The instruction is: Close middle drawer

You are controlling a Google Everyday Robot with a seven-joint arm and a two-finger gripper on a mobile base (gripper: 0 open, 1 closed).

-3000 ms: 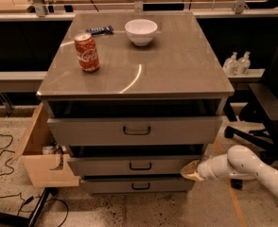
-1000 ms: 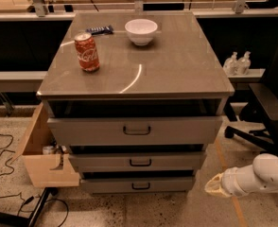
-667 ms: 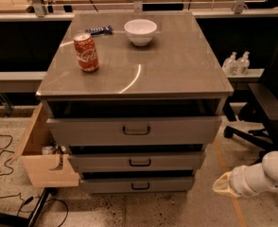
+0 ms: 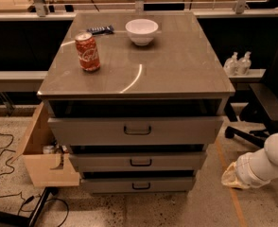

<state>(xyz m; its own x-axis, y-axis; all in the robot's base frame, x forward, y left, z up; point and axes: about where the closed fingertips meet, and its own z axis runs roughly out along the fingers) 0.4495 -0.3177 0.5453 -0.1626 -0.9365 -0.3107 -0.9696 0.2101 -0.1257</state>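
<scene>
The grey cabinet [image 4: 177, 65] has three drawers. The middle drawer [image 4: 177, 161] is the low flat grey front with a small dark loop handle [image 4: 140, 162]. It sits set back under the taller top drawer front [image 4: 82, 130], a little forward of the bottom drawer front [image 4: 106, 185], with a dark gap above it. My gripper [image 4: 230, 176] hangs to the right of the cabinet, apart from every drawer. Its white arm [image 4: 271, 163] runs off the right edge.
A red soda can [image 4: 87, 51], a white bowl [image 4: 142, 31] and a dark snack bar [image 4: 100, 30] stand on the cabinet top. An open wooden box [image 4: 44, 167] sits at the left. Cables lie on the floor at the left; a chair base [image 4: 252, 134] is at the right.
My gripper has pulled away from the right end of the middle drawer front, moving right and up. The middle drawer has moved in a little.
</scene>
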